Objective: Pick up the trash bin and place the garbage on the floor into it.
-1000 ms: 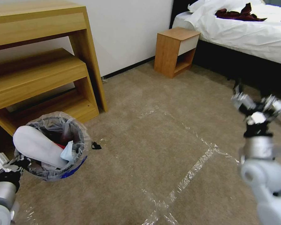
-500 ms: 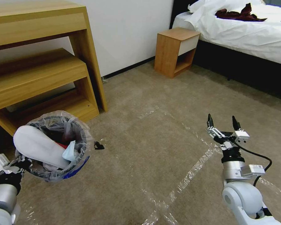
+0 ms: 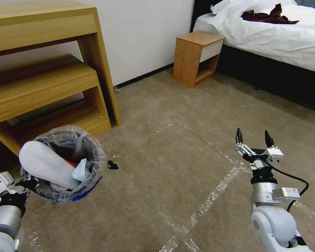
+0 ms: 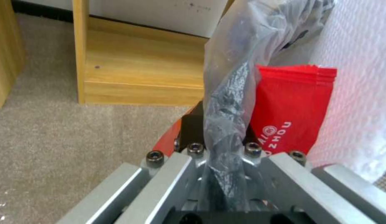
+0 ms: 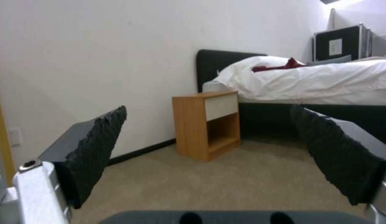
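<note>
Two grippers share the job unevenly. At the lower left of the head view the left gripper (image 3: pixel 24 182) is clamped at the near rim of the trash bin (image 3: pixel 64 162), and its wrist view shows why the grip sits there: the fingers (image 4: pixel 168 174) close on a twisted fold of the clear plastic liner (image 4: pixel 228 102), so it is the bag that is held. The bin leans toward the arm beside the low wooden shelf unit (image 3: pixel 49 84), its mouth facing up and forward, a pose that, to my eye, keeps the opening ready to receive litter.

Inside it a flat white slipper (image 3: pixel 45 168) lies slanted across the mouth with one end over the rim, too long to drop in fully. A pale blue wad (image 3: pixel 78 172) sits beside it, and a glossy red wrapper (image 4: pixel 290 109) with white print stands pressed against the liner. The bin's wall shows blue at the lower edge and red near the clamp; the liner is thin, crinkled and shiny.

One small dark piece attached to the bin juts out over the beige carpet (image 3: pixel 164 175).

Well apart, the right gripper (image 3: pixel 254 137) points forward over the carpet, its ridged black pads (image 5: pixel 97 146) spread wide with nothing between them, likely waiting to pick. Strips of clear tape (image 3: pixel 213 192) cross the carpet near it.
</note>
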